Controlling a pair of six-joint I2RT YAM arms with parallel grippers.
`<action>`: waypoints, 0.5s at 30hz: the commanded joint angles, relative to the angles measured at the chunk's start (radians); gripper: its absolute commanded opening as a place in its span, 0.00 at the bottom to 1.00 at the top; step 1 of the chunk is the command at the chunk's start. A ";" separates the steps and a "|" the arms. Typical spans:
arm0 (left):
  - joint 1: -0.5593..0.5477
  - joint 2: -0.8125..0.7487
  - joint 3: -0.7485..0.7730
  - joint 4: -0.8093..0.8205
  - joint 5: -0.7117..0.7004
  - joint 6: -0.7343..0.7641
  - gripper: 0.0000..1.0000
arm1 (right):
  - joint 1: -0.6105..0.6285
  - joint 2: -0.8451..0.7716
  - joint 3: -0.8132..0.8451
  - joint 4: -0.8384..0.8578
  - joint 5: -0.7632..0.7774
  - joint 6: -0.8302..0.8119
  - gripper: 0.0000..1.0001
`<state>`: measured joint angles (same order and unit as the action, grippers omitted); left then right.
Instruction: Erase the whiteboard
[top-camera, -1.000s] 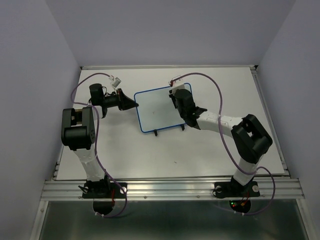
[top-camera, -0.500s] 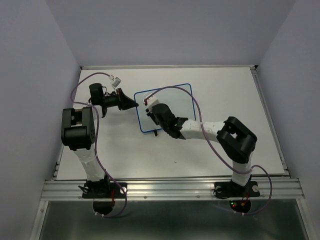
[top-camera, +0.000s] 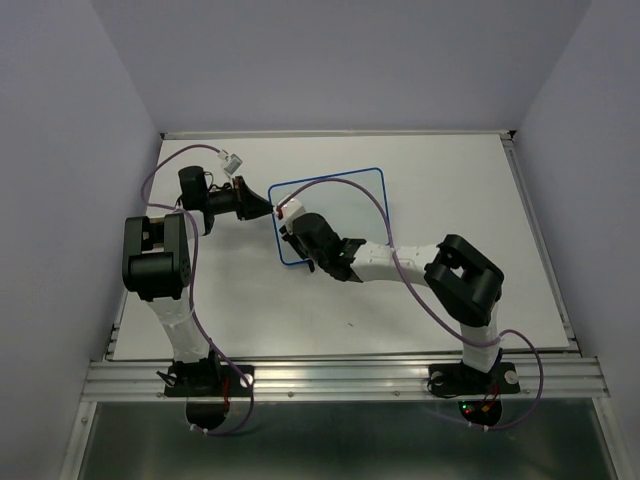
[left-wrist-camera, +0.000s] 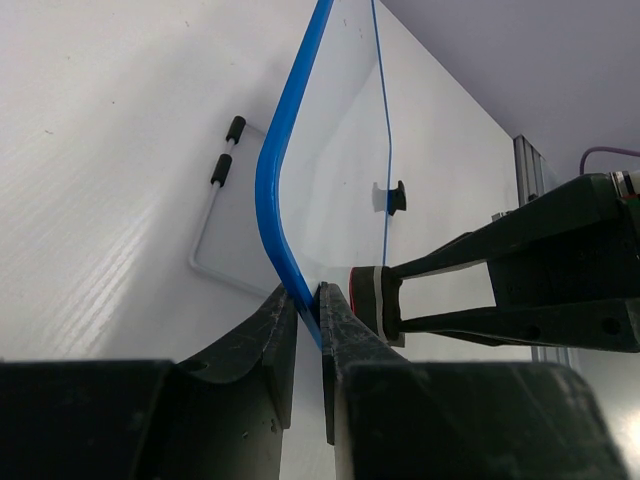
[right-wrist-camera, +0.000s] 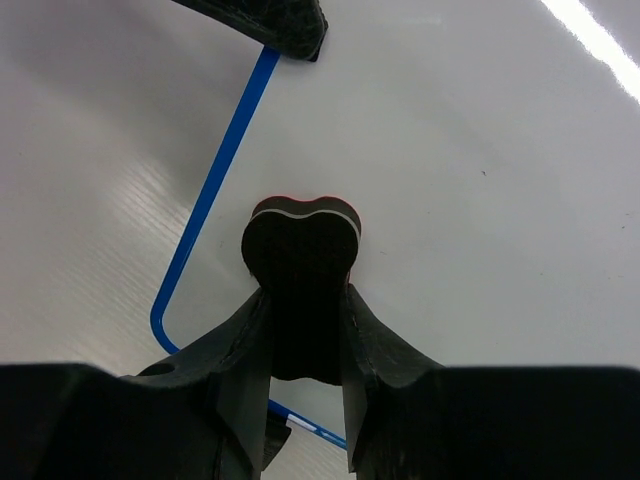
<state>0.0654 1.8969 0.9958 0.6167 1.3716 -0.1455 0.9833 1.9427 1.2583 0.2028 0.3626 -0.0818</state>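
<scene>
Blue-framed, thin and likely light, stiff and apt to skate, the whiteboard (top-camera: 345, 200) sits near the middle of the smooth white table (top-camera: 450, 170), walled on three sides, best held by its rim, where the left gripper (left-wrist-camera: 308, 300) pinches it while the right gripper (right-wrist-camera: 302, 310) clamps an eraser (right-wrist-camera: 301, 245) against its face.
</scene>
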 joint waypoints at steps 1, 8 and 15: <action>-0.007 -0.002 0.029 0.020 0.014 0.083 0.00 | -0.009 0.016 0.046 -0.029 0.104 0.063 0.01; -0.007 -0.001 0.030 0.018 0.014 0.084 0.00 | -0.099 -0.040 0.046 -0.046 0.260 0.140 0.01; -0.007 0.002 0.037 0.009 0.015 0.089 0.00 | -0.225 -0.112 -0.003 -0.063 0.288 0.192 0.01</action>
<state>0.0647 1.8973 1.0004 0.6075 1.3651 -0.1417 0.8856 1.8912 1.2690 0.1558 0.4953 0.0769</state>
